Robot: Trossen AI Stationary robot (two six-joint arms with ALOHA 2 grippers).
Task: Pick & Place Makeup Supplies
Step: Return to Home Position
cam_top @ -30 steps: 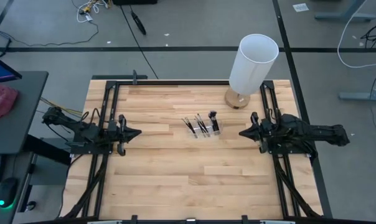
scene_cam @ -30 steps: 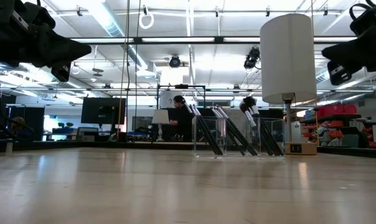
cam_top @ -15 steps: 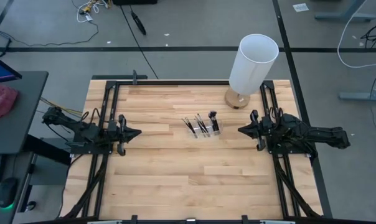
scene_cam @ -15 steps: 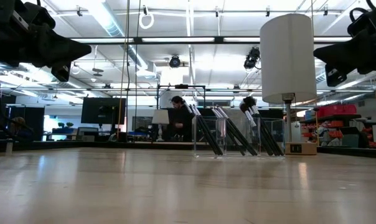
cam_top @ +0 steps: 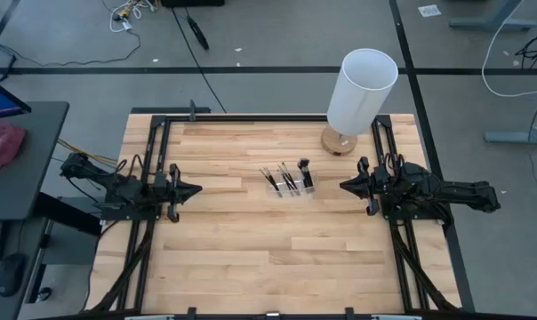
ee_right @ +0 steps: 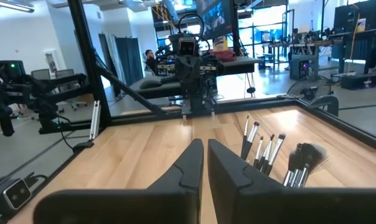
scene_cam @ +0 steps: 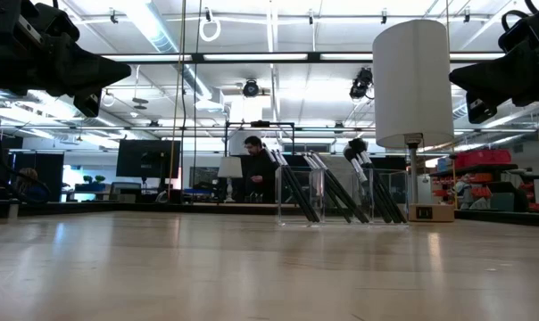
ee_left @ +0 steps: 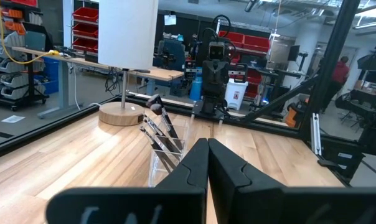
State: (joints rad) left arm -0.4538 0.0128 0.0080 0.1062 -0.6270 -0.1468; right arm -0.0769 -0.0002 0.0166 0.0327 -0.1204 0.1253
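1. Versus 1 s ago, the right gripper (cam_top: 343, 187) sits a touch further in toward table centre, with no change over the last half second. The left gripper (cam_top: 196, 188) and makeup brushes (cam_top: 289, 176) are unmoved.
2. Pose: both arms are folded back at opposite sides of the table (cam_top: 251, 258). The grippers are level and point at each other across it.
3. Left gripper: fingers pressed together, nothing held. Right gripper: fingers closed to a hairline, nothing held.
4. The brushes stand tilted in the clear holder (cam_top: 292, 189), between the two grippers and well ahead of each tip. The white lamp (cam_top: 362, 89) stands beyond the holder, nearer the right gripper.
5. View-specific:
   - Only the low view shows both grippers held well above the tabletop, plus a person (scene_cam: 256, 165) in the room behind.
   - Only the wrist views show how far the fingers are closed.
   - The right wrist view shows bristle ends up: several small pale tips and one bushy dark one.
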